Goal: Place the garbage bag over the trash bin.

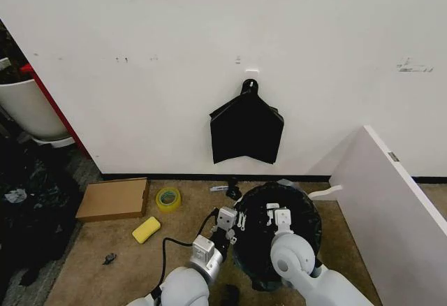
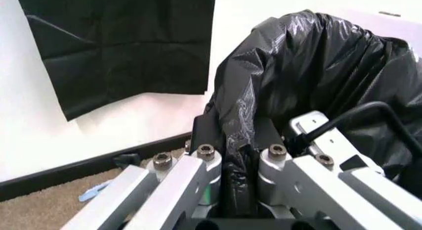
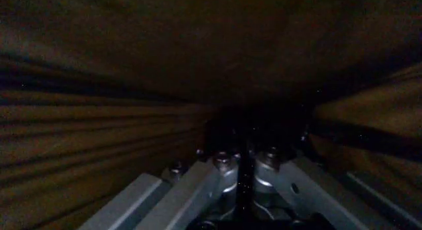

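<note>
Head view: the trash bin stands on the brown carpet near the wall, fully draped in the garbage bag [image 1: 279, 232], so only black plastic is visible. The left gripper [image 1: 232, 230] sits at the bag's left edge; the right gripper [image 1: 277, 216] reaches over the bag's mouth. A flat black bundle [image 1: 246, 130] hangs on the wall above. A cardboard box [image 1: 114, 198], a tape roll [image 1: 168, 198] and a yellow sponge [image 1: 146, 229] lie on the floor to the left.

Left wrist view: the left gripper [image 2: 240, 156] is clamped on a gathered fold of the garbage bag [image 2: 310, 67].

Right wrist view: the right gripper [image 3: 242, 158] has its fingers drawn together in dark surroundings; whether plastic is pinched between them cannot be determined.
</note>
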`<state>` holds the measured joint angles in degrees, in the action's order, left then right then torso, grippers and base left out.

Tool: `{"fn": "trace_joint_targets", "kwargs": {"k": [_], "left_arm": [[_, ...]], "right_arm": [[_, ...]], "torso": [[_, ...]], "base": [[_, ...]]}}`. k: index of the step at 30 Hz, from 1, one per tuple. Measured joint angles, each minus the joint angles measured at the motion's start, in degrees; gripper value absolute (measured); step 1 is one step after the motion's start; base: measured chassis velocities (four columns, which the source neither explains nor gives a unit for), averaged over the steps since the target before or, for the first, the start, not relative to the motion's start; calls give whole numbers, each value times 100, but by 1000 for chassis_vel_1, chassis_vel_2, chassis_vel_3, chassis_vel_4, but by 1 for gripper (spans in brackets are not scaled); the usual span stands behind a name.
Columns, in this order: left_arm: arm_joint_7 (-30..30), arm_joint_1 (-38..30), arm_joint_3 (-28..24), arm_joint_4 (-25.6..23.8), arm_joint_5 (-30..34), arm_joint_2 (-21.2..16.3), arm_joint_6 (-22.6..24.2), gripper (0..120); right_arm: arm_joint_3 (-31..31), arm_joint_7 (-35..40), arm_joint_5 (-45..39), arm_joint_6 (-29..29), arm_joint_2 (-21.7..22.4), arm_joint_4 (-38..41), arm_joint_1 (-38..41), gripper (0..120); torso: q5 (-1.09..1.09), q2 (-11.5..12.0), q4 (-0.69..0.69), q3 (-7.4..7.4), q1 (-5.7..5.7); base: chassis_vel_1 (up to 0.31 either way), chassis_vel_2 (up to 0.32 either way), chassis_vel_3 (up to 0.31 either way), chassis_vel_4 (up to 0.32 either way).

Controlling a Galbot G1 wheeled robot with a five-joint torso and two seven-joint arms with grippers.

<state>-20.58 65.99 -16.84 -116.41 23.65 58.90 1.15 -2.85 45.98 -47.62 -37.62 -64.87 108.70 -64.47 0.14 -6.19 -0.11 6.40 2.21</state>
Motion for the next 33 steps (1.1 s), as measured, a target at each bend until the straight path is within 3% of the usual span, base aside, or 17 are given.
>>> {"fn": "trace_joint_targets", "kwargs": {"k": [9, 13, 20, 22, 26, 33], "left_arm": [[-104, -30, 262, 21, 401, 51, 68, 4], [-209, -80, 416, 79, 714, 107, 206, 4], [-525, -171, 1077, 373, 1705, 358, 591, 4], [-535, -147, 1118, 384, 1731, 371, 600, 4], [-778, 296, 1784, 492, 2303, 631, 709, 4], [-829, 405, 2147, 759, 3121, 868, 708, 4]], "right_arm": [[214, -625, 280, 148, 187, 488, -353, 0], [401, -1005, 478, 211, 293, 807, -626, 10], [1080, -2439, 1083, 1011, 598, 1987, -1341, 43], [1103, -2499, 1091, 1068, 601, 2035, -1352, 45], [1286, -2790, 1246, 1563, 558, 2341, -1470, 63], [1600, -2884, 2207, 2305, 198, 2672, -2451, 90]], "torso": [[1, 0, 1, 0, 0], [0, 0, 0, 0, 0], [0, 0, -2, 0, 0], [0, 0, -2, 0, 0], [1, 0, 6, 0, 0], [0, 0, -2, 0, -1]], "base": [[0, 0, 0, 0], [0, 0, 0, 0], [0, 0, 0, 0], [0, 0, 0, 0], [0, 0, 0, 0], [0, 0, 0, 0]]}}
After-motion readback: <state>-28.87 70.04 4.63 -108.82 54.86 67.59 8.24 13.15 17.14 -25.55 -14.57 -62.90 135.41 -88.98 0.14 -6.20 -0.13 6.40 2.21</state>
